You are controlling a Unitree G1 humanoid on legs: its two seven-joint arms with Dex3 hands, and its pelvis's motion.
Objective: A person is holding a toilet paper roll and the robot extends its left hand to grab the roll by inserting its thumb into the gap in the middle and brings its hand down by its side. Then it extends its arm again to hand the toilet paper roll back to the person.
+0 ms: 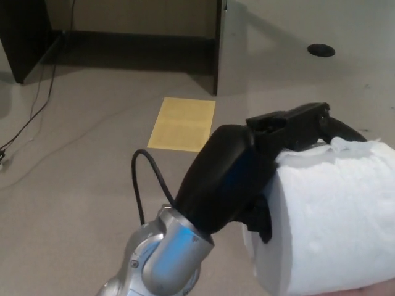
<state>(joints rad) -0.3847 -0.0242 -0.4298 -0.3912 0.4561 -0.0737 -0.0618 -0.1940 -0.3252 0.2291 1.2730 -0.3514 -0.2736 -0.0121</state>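
A large white toilet paper roll (pixel 333 216) fills the lower right of the head view, lying on its side, with a sliver of a person's hand (pixel 373 290) under it at the bottom edge. My left hand (pixel 271 154) reaches in from the lower left. Its two fingers (pixel 321 123) curl over the top of the roll. Its thumb (pixel 262 219) presses at the roll's left end face, where the middle gap is hidden behind it. The hand is shut on the roll. My right hand does not show.
A yellow sheet (pixel 182 123) lies on the grey floor behind my arm. Dark furniture panels (pixel 216 46) stand at the back, a thin cable (pixel 31 120) trails on the left, and a black round disc (pixel 320 50) sits at the far right.
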